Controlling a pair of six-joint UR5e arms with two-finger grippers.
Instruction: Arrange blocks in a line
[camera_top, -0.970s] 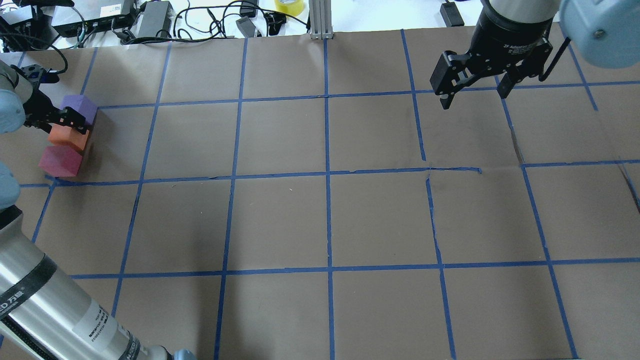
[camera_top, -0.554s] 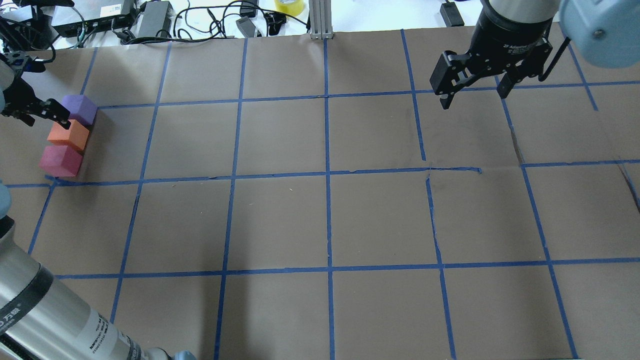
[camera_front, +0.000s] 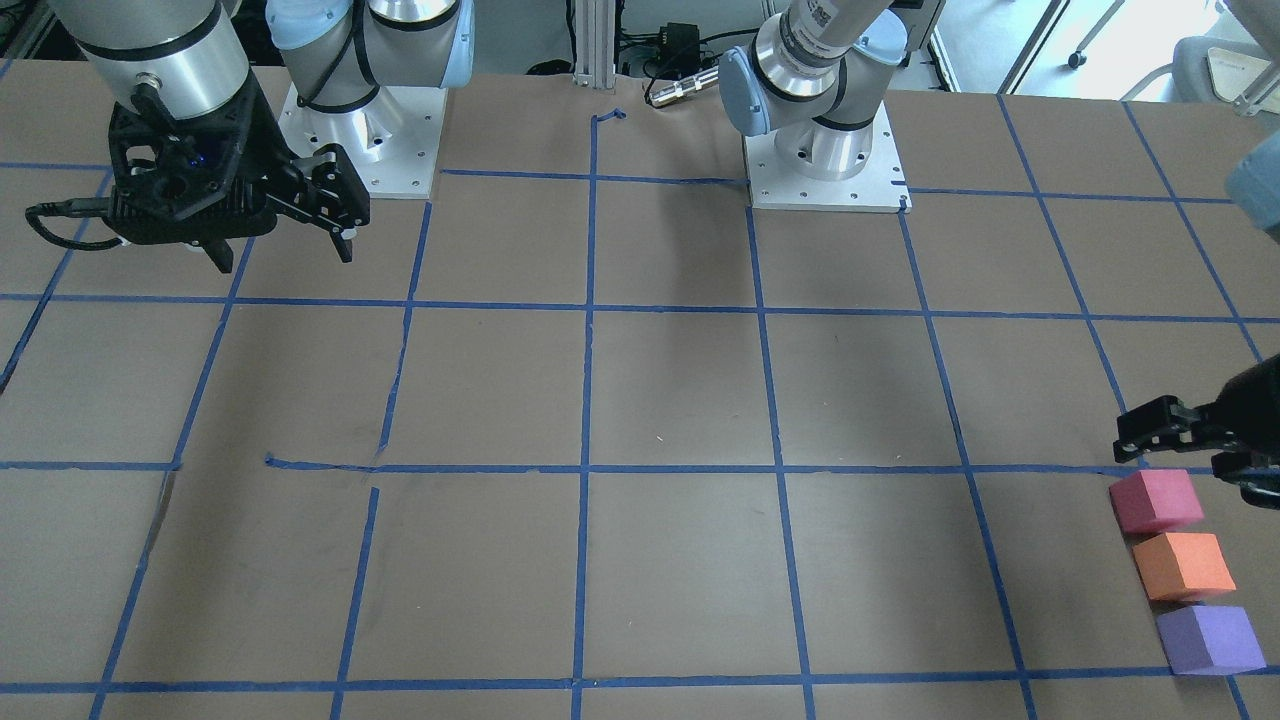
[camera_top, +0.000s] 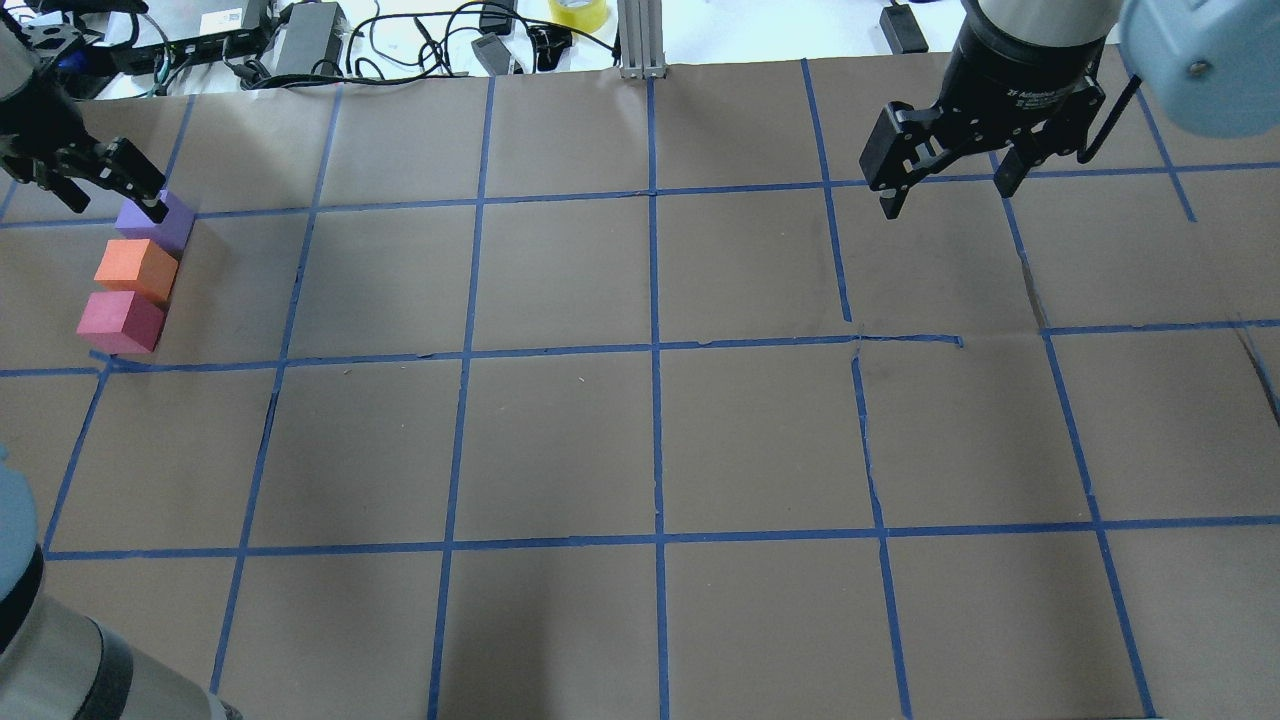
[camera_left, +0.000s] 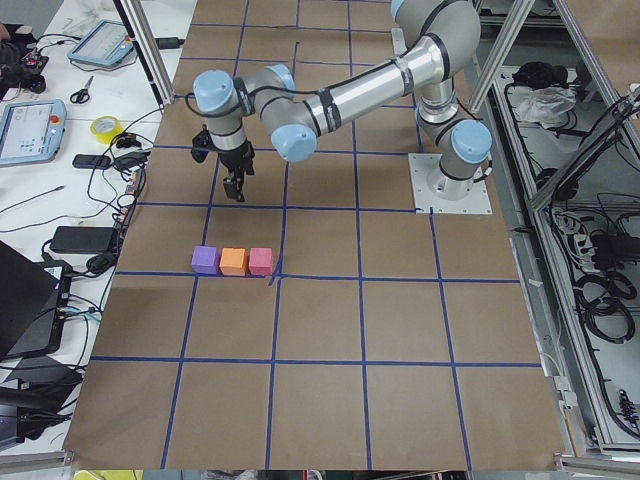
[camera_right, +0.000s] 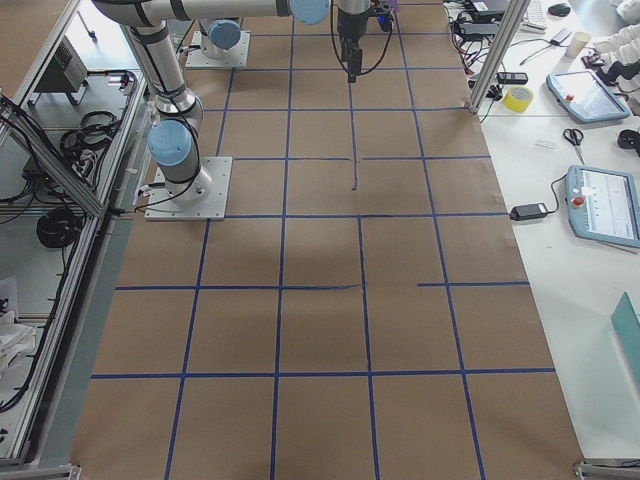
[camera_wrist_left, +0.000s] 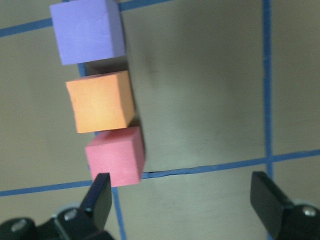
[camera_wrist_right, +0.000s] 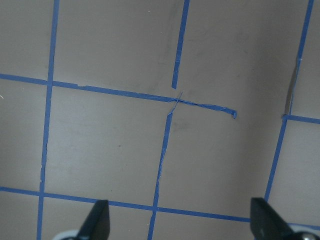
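Note:
Three small cubes lie touching in a short line near the table's left edge: purple (camera_top: 155, 225), orange (camera_top: 135, 268), crimson-pink (camera_top: 120, 322). They also show in the front view as pink (camera_front: 1155, 500), orange (camera_front: 1183, 566) and purple (camera_front: 1208, 640), and in the left wrist view as purple (camera_wrist_left: 89, 31), orange (camera_wrist_left: 101, 101) and pink (camera_wrist_left: 115, 156). My left gripper (camera_top: 105, 190) is open and empty, raised above the pink end of the line. My right gripper (camera_top: 945, 195) is open and empty, hanging over the far right of the table.
Cables, power bricks and a yellow tape roll (camera_top: 578, 12) lie beyond the far edge, beside an aluminium post (camera_top: 640, 40). The brown paper carries a blue tape grid with a torn seam (camera_top: 905, 340). Both arm bases (camera_front: 825, 150) stand on the robot's side.
My left gripper has lifted off the orange cube. The three cubes stay in their line. The right arm has not moved.

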